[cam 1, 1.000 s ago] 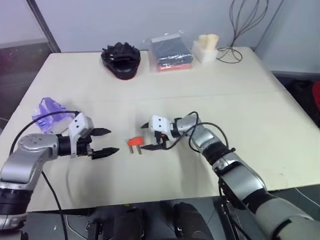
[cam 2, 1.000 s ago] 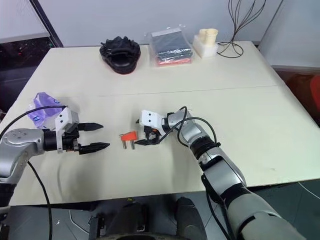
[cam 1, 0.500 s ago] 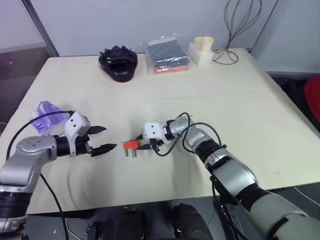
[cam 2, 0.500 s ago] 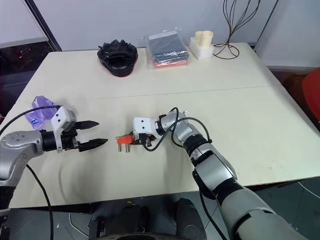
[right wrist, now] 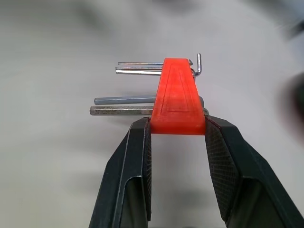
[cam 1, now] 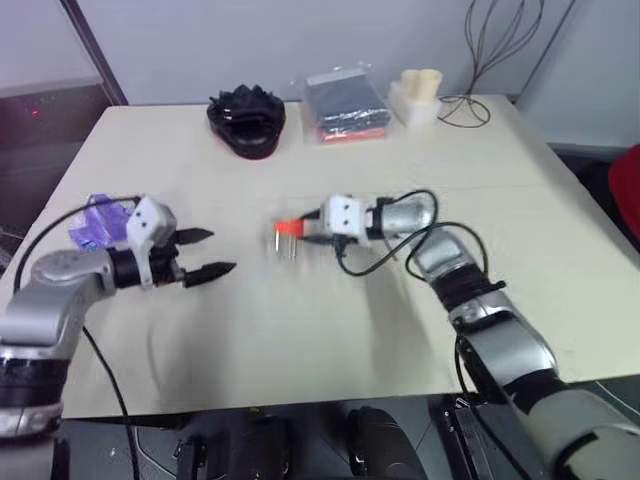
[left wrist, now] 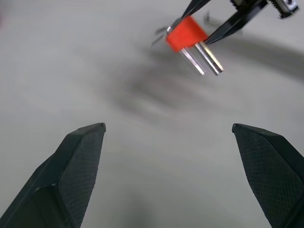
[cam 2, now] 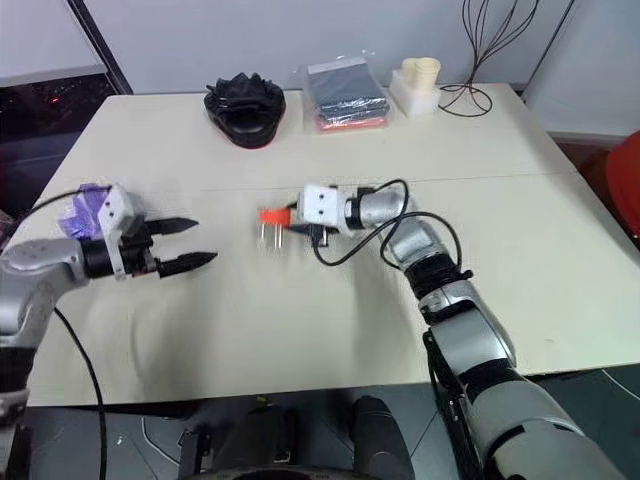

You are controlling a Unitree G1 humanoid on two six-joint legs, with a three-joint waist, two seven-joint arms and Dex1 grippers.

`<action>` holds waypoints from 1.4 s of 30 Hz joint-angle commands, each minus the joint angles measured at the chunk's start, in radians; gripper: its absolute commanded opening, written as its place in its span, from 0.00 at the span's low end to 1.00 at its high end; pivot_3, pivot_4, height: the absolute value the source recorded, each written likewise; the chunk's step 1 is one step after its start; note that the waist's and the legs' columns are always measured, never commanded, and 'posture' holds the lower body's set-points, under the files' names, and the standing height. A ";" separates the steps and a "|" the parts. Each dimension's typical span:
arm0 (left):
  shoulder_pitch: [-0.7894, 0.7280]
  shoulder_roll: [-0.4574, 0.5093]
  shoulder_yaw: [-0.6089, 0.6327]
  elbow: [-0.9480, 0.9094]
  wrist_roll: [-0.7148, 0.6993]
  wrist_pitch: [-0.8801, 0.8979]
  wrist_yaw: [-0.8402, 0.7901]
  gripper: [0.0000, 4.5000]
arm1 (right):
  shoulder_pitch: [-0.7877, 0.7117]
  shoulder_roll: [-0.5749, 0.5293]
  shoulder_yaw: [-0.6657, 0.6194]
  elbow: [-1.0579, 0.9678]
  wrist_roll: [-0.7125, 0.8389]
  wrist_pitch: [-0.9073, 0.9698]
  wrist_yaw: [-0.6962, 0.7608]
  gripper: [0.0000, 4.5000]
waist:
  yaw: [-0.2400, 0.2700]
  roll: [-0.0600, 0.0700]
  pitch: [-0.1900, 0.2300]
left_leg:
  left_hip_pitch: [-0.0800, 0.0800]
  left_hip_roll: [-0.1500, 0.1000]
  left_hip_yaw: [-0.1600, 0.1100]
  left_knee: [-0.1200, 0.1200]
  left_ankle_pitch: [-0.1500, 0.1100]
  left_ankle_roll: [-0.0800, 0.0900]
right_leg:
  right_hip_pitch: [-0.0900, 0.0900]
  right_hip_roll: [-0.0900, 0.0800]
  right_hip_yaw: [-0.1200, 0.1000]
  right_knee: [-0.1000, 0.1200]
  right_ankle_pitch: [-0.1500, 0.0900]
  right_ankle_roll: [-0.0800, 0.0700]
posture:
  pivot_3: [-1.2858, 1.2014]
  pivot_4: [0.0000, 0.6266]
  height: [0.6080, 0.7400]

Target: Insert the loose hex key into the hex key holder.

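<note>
So the right gripper [right wrist: 176,130] has the little orange-red key holder [right wrist: 178,97] pinched by its wide end, held up off the table [cam 1: 300,330] roughly in the middle. The metal keys stick out sideways from it. The left gripper [cam 1: 205,253] hangs off to the robot's left with its fingers spread wide and nothing in them, pointing toward the holder but well apart from it.

Thing is, I can't pick out the loose key anywhere on the table. Either it's too thin to spot from here or it's hidden behind something. There's a purple packet [cam 1: 98,218] behind the left arm, and a black bundle [cam 1: 245,118], a dark packet [cam 1: 345,103] and a cream block [cam 1: 418,88] at the far edge, but no grey rod that I can make out.

What worries me: the grip is only on the bottom edge of that tapered block, so it looks like any push from a key going in could pivot it or pop it out of the fingers. A skinny rod lying flat is also nasty to pick up with fat flat fingers, it could just skid away. And with the holder floating in mid air, lining a thin key up with a tiny slot leaves basically no slack for wobble.
</note>
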 commanded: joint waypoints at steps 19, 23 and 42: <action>-0.677 -0.360 -0.101 0.803 0.090 -0.157 -0.215 1.00 | -0.083 -0.215 0.028 -0.025 -0.381 -0.416 -0.536 0.23 | -0.013 -0.002 0.001 | 0.000 0.000 0.004 0.001 0.001 0.001 | 0.001 0.005 0.000 0.000 0.000 0.000 | 0.52 0.24 1.00; -0.720 -0.397 -0.098 0.884 0.115 -0.215 -0.228 1.00 | -0.066 -0.213 0.035 -0.044 -0.368 -0.408 -0.533 0.23 | -0.013 -0.003 0.001 | 0.000 0.000 0.004 0.001 0.001 0.001 | 0.001 0.005 0.000 0.000 0.000 0.000 | 0.52 0.24 1.00; -0.755 -0.454 -0.067 0.956 0.145 -0.267 -0.232 0.22 | -0.012 -0.200 0.046 -0.116 -0.344 -0.353 -0.494 0.23 | -0.013 -0.003 0.001 | 0.000 0.000 0.003 0.001 0.001 0.001 | 0.001 0.006 0.000 0.000 0.000 0.001 | 0.52 0.24 1.00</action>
